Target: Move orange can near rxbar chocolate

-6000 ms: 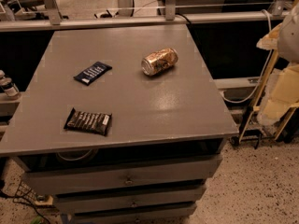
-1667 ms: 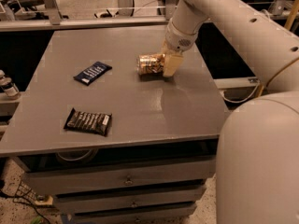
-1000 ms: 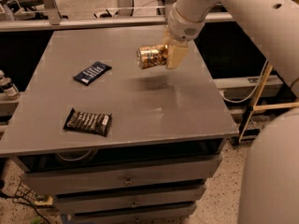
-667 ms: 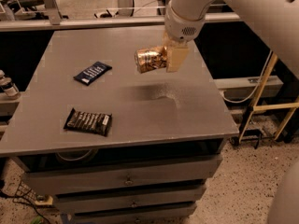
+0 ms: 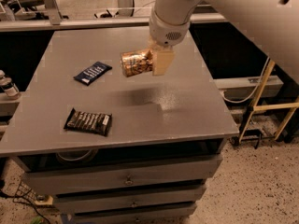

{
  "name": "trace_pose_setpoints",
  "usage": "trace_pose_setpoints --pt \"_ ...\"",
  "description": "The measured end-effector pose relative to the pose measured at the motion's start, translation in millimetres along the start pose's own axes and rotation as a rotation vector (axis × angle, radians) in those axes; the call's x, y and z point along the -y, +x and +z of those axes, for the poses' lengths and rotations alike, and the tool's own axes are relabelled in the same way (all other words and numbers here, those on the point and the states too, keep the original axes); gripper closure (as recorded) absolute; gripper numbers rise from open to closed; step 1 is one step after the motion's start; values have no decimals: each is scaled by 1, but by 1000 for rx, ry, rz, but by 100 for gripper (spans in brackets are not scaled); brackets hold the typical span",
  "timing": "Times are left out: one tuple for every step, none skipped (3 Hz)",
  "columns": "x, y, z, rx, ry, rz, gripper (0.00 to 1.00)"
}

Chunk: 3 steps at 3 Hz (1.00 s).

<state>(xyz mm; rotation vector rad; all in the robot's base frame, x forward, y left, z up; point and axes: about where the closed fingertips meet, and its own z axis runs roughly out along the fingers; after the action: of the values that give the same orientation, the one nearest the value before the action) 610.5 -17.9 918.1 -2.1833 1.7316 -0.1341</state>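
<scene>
The orange can (image 5: 136, 63) hangs on its side above the middle of the desk (image 5: 191, 106), pinched at its right end by the gripper (image 5: 158, 62). The rxbar chocolate (image 5: 88, 121) lies well apart, near the front left edge. Held by one end only, the can could tilt or slip; dropped from here, it would likely roll, perhaps toward the dark blue wrapper (image 5: 92, 73).

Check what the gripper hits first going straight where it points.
Probably bare tabletop: the gripper, shut on the orange can, points down over the shadowed patch, though depth is unclear.
</scene>
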Motion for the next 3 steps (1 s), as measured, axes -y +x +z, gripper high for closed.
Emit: trace_pose_setpoints --pt "-14 -39 5 -7 9 -35 100" --pt "-27 -67 26 17 -27 -50 100" --pt "-40 -82 45 46 -72 -37 100"
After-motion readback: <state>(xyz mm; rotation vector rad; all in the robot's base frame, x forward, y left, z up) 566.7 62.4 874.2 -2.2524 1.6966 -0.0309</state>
